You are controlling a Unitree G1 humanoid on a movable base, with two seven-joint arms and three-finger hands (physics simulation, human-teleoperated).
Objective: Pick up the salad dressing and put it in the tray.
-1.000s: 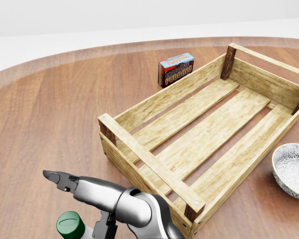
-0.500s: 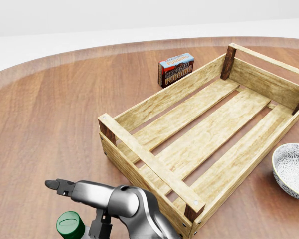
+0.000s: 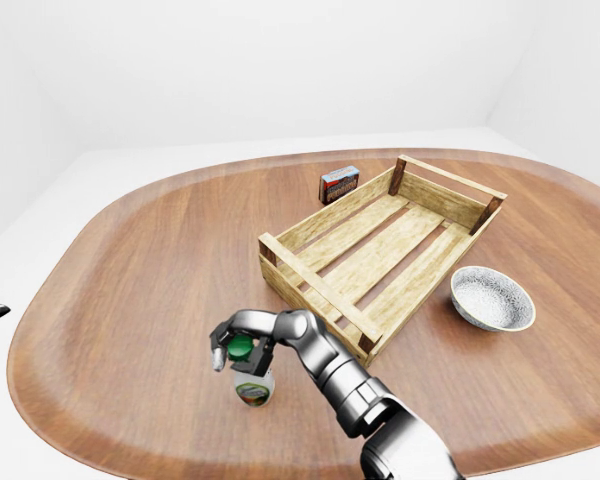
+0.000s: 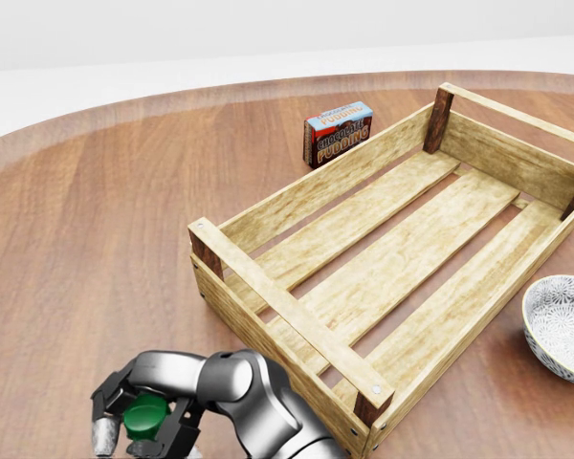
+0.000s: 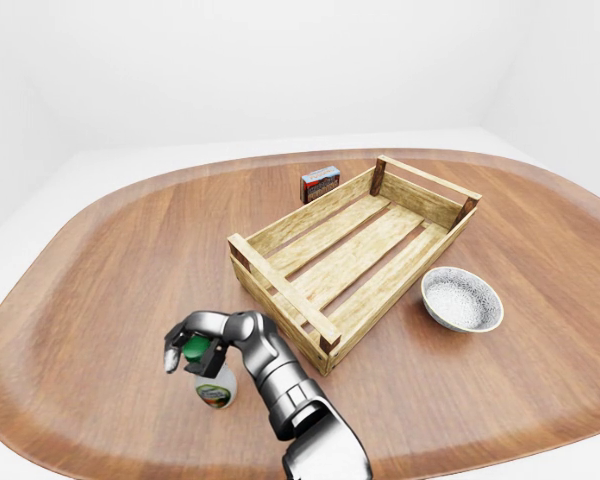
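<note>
Right hand closing on the salad dressing bottle, not yet lifted.

The right hand (image 3: 238, 347) curls its fingers around the green cap and neck of the salad dressing bottle (image 3: 252, 387), which stands upright on the wooden table (image 3: 130, 270), near the empty wooden crate tray (image 3: 380, 255) and to its lower left in the left-eye view. Whether the grip is fully tight, I cannot tell. Next comes a firm clasp, a lift over the crate's end wall, then release inside. The left hand is almost out of view, just a fingertip showing at the left edge of the left-eye view.

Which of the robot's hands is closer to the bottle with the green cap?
The right hand: its fingers curl around the green cap of the salad dressing bottle. The left hand just shows at the far left edge of the left-eye view.
</note>
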